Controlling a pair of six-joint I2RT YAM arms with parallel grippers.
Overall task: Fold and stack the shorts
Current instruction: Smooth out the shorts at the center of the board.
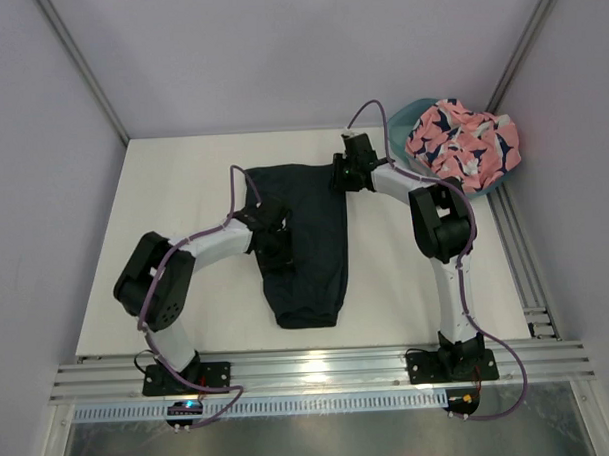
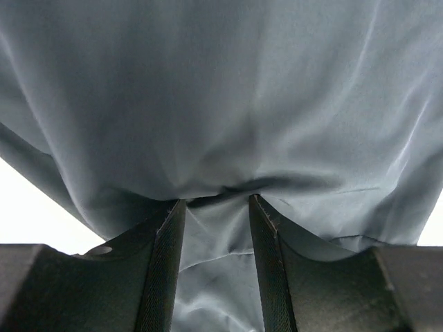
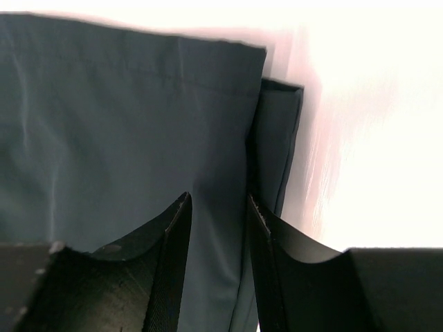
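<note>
Navy, almost black, the dark shorts (image 1: pixel 305 248) lie flat in the middle of the white table (image 1: pixel 183 182). They make a long narrow shape, the wide end at the far side and the rounded narrow end toward the arms. The cloth is smooth over most of its length, with soft creases near its left edge.

On that left edge, about half way along, sits the left gripper (image 1: pixel 273 241). In its wrist view the cloth lies loosely creased under the two jaws, which stand partly open, so it does not grip the dark shorts yet. White table shows at both lower corners of that view.

At the far right corner of the same shorts is the right gripper (image 1: pixel 345 173). Its wrist view shows the jaws a little apart over the right border of the cloth, where a second layer looks out beside the upper one. The cloth between the jaws looks flat, and I cannot tell if it is pinched or only touched.

Well apart from this, in the far right corner, the pink shorts (image 1: pixel 462 142) with navy and white shapes lie crumpled in a teal tub (image 1: pixel 406 112) and rise above its rim. No gripper is near them.
</note>
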